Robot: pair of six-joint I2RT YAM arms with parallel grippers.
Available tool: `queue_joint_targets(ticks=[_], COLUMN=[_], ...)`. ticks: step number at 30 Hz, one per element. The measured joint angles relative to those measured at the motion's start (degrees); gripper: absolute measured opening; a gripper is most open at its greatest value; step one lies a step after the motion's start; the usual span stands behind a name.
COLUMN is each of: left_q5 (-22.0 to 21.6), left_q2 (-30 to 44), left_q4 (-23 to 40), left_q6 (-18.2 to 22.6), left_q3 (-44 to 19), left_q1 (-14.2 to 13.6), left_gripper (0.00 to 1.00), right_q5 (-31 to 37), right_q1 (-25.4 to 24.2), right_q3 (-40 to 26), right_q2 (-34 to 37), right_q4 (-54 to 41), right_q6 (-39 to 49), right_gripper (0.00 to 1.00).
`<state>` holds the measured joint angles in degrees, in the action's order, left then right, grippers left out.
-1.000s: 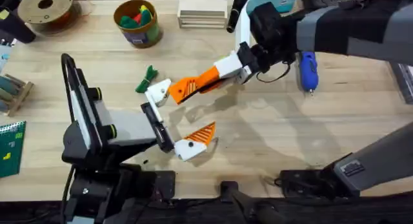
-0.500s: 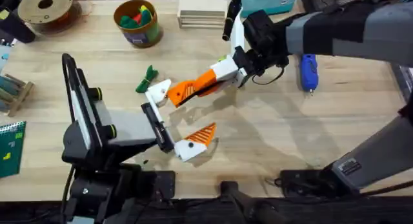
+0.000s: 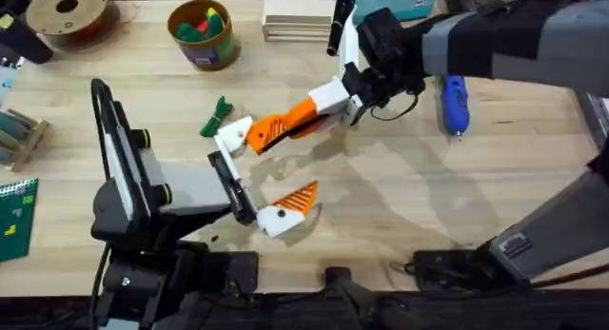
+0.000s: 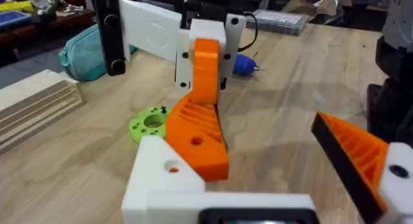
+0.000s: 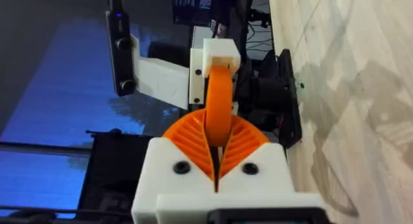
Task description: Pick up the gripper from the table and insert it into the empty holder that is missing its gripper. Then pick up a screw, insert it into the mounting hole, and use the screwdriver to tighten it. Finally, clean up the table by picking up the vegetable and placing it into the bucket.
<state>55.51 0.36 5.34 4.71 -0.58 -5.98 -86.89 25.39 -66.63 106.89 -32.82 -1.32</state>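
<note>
My right gripper (image 3: 303, 118) reaches in from the right, shut on the orange ribbed gripper (image 3: 268, 132). It presses the piece against the plain white holder (image 3: 232, 136) of my left gripper (image 3: 271, 168). That gripper is open, its other finger orange-tipped (image 3: 299, 197). In the left wrist view the gripper (image 4: 195, 130) lies against the holder (image 4: 161, 179). In the right wrist view the gripper (image 5: 219, 101) stands edge-on between the pads (image 5: 245, 141). The blue screwdriver (image 3: 454, 104) lies at the right. The green vegetable (image 3: 218, 116) lies left of the holder. The bucket (image 3: 203, 32) stands at the back.
A brown spool (image 3: 67, 11) sits at the back left and a wooden block (image 3: 298, 16) behind the right arm. A bright green disc (image 4: 150, 122) lies just beyond the holder. Bare table stretches in front of the right arm.
My right wrist has shifted a little to the left and farther back, still shut on the orange gripper at the holder. The left arm has not moved.
</note>
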Motion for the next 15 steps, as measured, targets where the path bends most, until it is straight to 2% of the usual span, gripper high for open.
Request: queue_joint_targets(ticks=[15], left_q5=[-0.4], left_q2=[0.0], left_q4=[0.0], left_q6=[0.2], left_q3=[0.0], left_q1=[0.0], left_gripper=[0.995], right_q5=[0.3], right_q1=[2.7], right_q3=[0.0], right_q2=[0.0], right_q4=[4.1], right_q6=[-0.7], right_gripper=[0.006])
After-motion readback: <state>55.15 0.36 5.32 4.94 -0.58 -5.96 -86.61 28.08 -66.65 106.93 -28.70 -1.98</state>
